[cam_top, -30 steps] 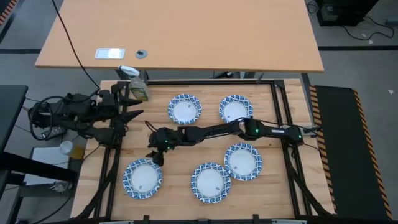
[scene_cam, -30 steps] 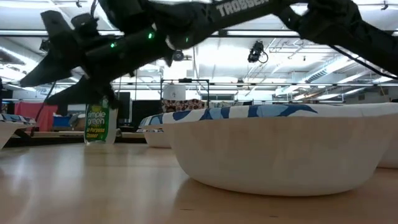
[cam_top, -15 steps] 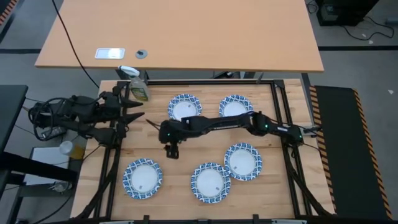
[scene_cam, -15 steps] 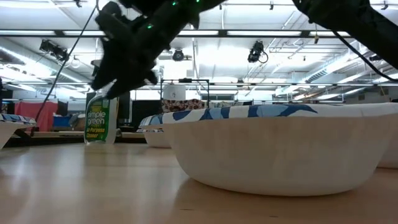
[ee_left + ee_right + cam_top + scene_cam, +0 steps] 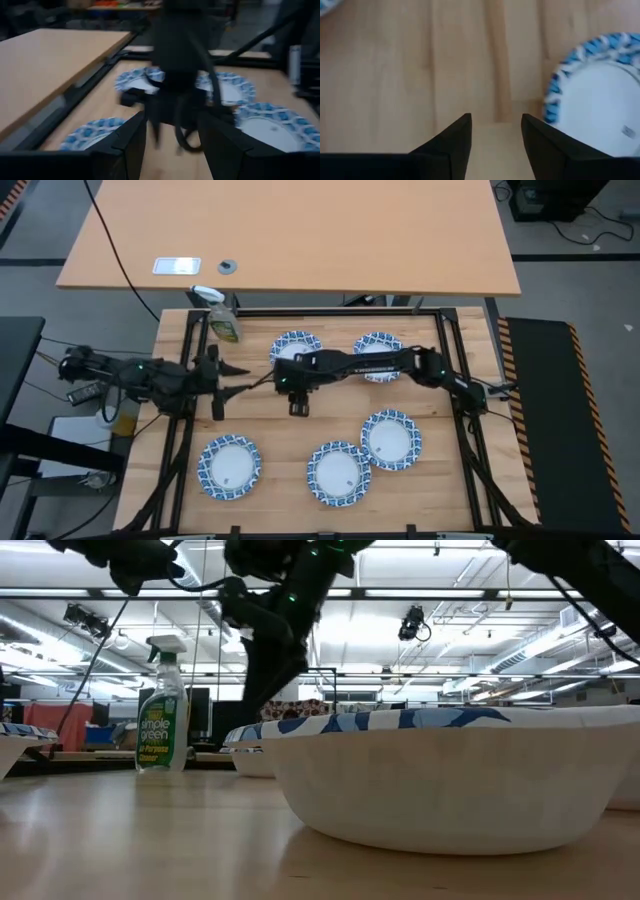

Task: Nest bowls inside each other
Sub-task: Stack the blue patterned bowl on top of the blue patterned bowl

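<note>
Showing 5 bowls lying apart, right claw empty, fingers parted, left claw likewise.

This is a big robot lab or workshop. Long ceiling lights and cameras hang from the high roof, and a black metal frame goes around the wooden tabletop. Cables and a plain desk sit close by.

A spray bottle stands upright at the table's far-left corner.
</note>
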`<action>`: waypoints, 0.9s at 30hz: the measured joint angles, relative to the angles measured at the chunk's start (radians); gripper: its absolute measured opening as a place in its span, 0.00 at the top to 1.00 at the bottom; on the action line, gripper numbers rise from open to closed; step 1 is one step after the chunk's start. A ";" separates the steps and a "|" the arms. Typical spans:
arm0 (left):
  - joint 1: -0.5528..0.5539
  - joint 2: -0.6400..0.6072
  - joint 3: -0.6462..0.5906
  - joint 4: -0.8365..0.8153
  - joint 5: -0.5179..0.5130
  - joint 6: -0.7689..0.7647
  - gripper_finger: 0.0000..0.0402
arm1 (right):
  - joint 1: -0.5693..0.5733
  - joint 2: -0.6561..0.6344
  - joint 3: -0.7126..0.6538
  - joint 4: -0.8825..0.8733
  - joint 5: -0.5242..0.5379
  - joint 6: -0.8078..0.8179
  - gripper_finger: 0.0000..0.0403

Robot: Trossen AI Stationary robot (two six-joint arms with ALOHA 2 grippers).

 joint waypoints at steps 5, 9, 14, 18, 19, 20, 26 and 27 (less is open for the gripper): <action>-0.074 -0.041 -0.095 0.087 -0.035 -0.007 0.55 | -0.050 -0.178 -0.249 0.233 0.009 0.008 0.59; -0.086 -0.044 -0.144 0.098 -0.092 -0.087 0.55 | -0.099 -0.314 -0.469 0.372 0.073 0.008 0.59; -0.059 -0.014 -0.199 0.105 -0.140 -0.209 0.55 | -0.163 -0.398 -0.683 0.558 0.096 -0.055 0.58; -0.036 0.030 -0.223 0.106 -0.143 -0.248 0.55 | -0.163 -0.396 -0.751 0.571 0.111 -0.190 0.55; -0.034 0.043 -0.226 0.099 -0.143 -0.249 0.55 | -0.159 -0.396 -0.763 0.572 0.117 -0.206 0.53; -0.034 0.056 -0.226 0.097 -0.143 -0.252 0.55 | -0.156 -0.396 -0.770 0.572 0.129 -0.206 0.51; -0.034 0.103 -0.225 0.114 -0.143 -0.270 0.55 | -0.250 -0.401 -0.766 0.499 0.067 0.066 0.40; -0.034 0.108 -0.225 0.126 -0.143 -0.271 0.55 | -0.274 -0.398 -0.766 0.496 0.017 0.112 0.39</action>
